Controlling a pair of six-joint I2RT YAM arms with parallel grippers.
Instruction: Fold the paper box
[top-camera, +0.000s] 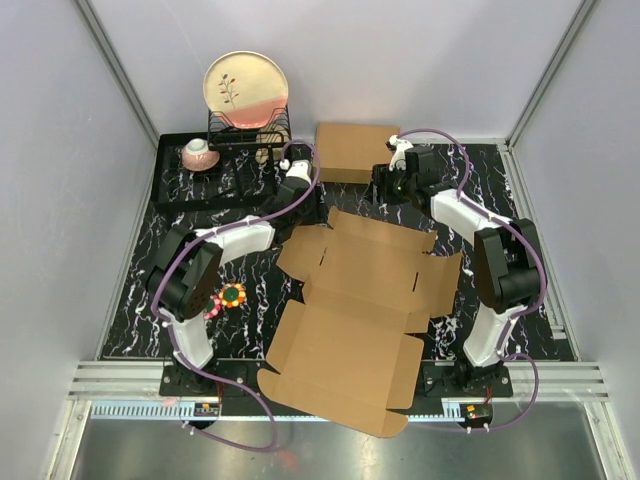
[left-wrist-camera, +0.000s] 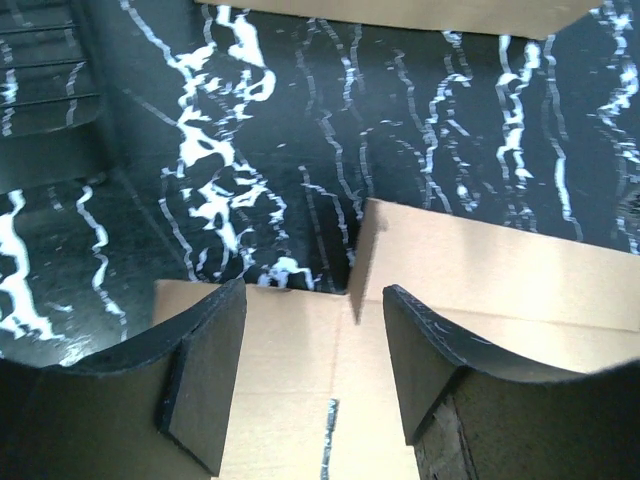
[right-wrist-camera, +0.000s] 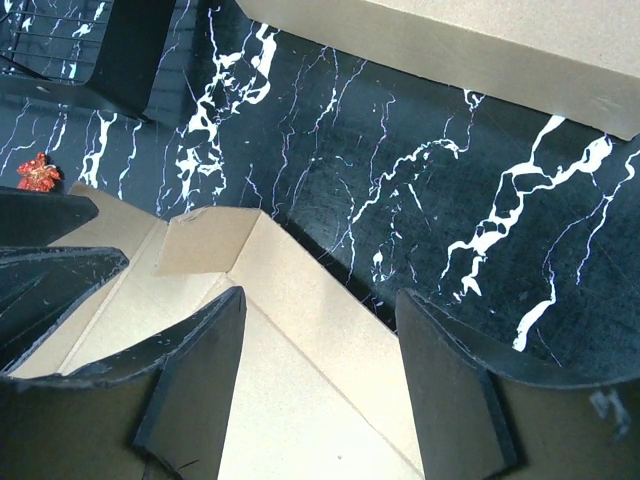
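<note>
Lying flat: paper box (top-camera: 355, 310) on black marbled table (top-camera: 180, 218), grey walls (top-camera: 60, 150) around.

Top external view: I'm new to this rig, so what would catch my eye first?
The paper box, a big unfolded cut-out sheet, sprawls across the middle, overhanging the near edge. The left gripper and right gripper hang open over its far edge. A pink-and-cream plate stands in the rack at far left.

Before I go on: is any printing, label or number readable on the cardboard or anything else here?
No readable text in any view.
paper box: plain brown, no print.
made-up box: plain, no print.
plate: twig pattern only, no words.
base tag: too small to read.
</note>
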